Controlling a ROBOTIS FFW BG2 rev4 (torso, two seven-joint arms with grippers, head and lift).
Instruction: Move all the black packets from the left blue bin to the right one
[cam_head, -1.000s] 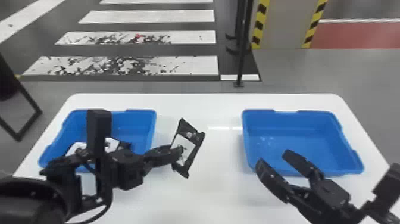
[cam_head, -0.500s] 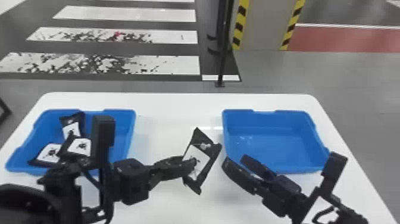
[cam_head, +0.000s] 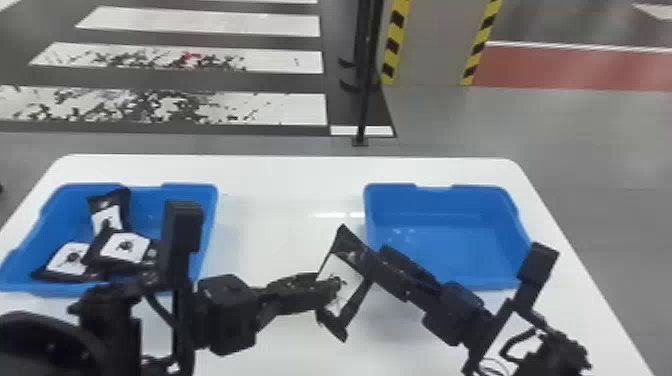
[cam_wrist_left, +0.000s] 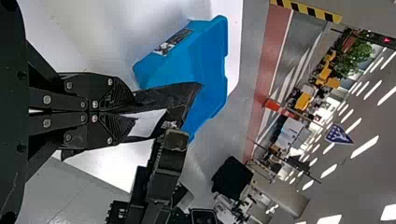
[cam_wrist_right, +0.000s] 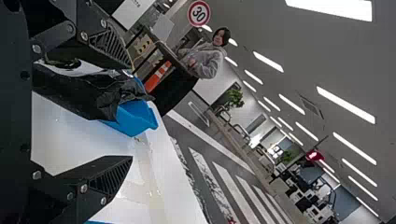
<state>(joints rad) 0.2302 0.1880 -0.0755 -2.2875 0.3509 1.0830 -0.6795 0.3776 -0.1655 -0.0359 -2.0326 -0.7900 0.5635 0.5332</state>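
My left gripper (cam_head: 334, 289) is shut on a black packet with a white label (cam_head: 345, 280), held tilted above the table between the bins. My right gripper (cam_head: 381, 256) stands open right beside the packet, at the right bin's near-left corner. Three more packets (cam_head: 107, 217), (cam_head: 70, 259), (cam_head: 125, 247) lie in the left blue bin (cam_head: 192, 189). The right blue bin (cam_head: 445, 245) holds nothing visible. In the left wrist view, my left gripper (cam_wrist_left: 134, 112) pinches the packet (cam_wrist_left: 152, 123). In the right wrist view, the packet (cam_wrist_right: 77, 95) reaches between the fingers of my right gripper (cam_wrist_right: 131, 113), nearer one finger.
Both bins stand on a white table (cam_head: 290, 200), whose rounded far corners show. The left arm partly covers the near-right part of the left bin. A dark pole (cam_head: 364, 100) stands on the floor beyond the table.
My left gripper has carried the packet rightward, toward the right bin. My right gripper has come left to meet it. The head view has shifted, bringing the left bin's packets into clearer sight.
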